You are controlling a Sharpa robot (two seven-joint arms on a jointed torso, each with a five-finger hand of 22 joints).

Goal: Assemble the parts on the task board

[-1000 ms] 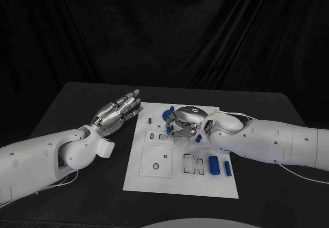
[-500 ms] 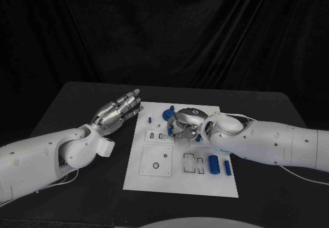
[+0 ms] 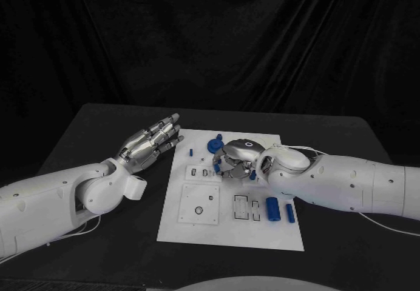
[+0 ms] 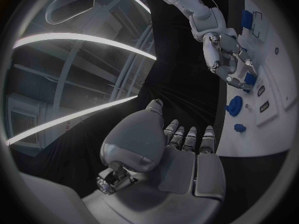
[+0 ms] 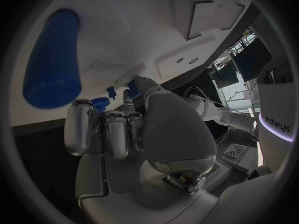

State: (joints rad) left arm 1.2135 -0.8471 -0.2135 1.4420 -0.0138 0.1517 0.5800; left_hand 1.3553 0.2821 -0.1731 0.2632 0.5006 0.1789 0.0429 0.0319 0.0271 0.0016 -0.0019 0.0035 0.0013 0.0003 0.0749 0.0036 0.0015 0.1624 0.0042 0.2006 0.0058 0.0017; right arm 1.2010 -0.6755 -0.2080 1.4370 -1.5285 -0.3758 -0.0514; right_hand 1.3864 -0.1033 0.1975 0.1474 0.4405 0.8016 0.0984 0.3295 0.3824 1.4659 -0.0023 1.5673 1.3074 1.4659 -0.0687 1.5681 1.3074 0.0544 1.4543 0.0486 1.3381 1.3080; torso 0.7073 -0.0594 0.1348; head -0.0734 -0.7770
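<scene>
right hand (image 3: 235,160) | still curled over task board (image 3: 229,224) | left hand (image 3: 150,143) unmoved

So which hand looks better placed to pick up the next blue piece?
Probably the right hand: it hangs curled over the board, right among the blue pieces. The left hand is open, fingers straight, beside the board's edge, off the pieces.

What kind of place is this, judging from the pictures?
Probably a robot test bench in a lab or studio: a black table against a black curtain, a white task board with small blue parts, and long ceiling light strips overhead.
</scene>
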